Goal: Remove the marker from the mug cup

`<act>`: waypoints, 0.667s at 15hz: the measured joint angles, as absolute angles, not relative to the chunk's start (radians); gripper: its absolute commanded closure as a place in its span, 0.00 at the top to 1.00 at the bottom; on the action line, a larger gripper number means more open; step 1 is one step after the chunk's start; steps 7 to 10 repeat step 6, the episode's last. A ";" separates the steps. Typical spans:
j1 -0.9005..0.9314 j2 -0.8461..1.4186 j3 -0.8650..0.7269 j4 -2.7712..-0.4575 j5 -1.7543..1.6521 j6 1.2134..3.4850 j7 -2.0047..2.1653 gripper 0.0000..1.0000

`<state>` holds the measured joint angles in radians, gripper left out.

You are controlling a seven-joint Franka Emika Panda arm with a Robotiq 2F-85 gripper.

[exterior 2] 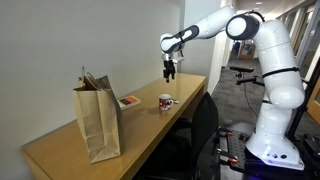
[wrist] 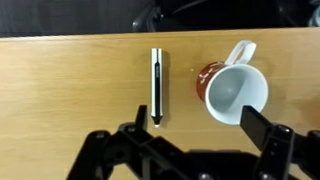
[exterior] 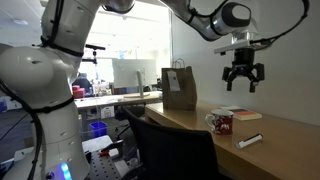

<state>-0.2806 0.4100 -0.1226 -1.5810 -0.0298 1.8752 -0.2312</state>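
Table [wrist: 70, 90]: smooth light wood, slight sheen. Mug [wrist: 237, 95]: glossy, ceramic look, white inside. Marker [wrist: 157, 85]: smooth whitish plastic, dark tip. Bag [exterior 2: 98, 122]: brown paper, matt, creased. Tool [exterior: 243, 85]: black, matt.

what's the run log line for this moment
marker: lying on table, outside mug cup, apart from it | mug cup: upright, empty | gripper: open, empty, high above both

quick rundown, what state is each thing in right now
marker: lying flat on the table, out of the mug
mug cup: upright, empty
gripper: open, holding nothing, up above the table
paper bag: standing upright
book: lying flat, closed
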 measured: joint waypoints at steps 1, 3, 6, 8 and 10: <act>-0.268 0.372 -0.119 -1.603 -0.029 1.870 -0.228 1.00; -0.240 0.296 -0.117 -1.652 -0.029 1.871 -0.223 1.00; -0.212 0.201 -0.116 -1.724 -0.031 1.872 -0.211 1.00; -0.212 0.201 -0.116 -1.724 -0.031 1.872 -0.211 1.00; -0.212 0.201 -0.116 -1.724 -0.031 1.872 -0.211 1.00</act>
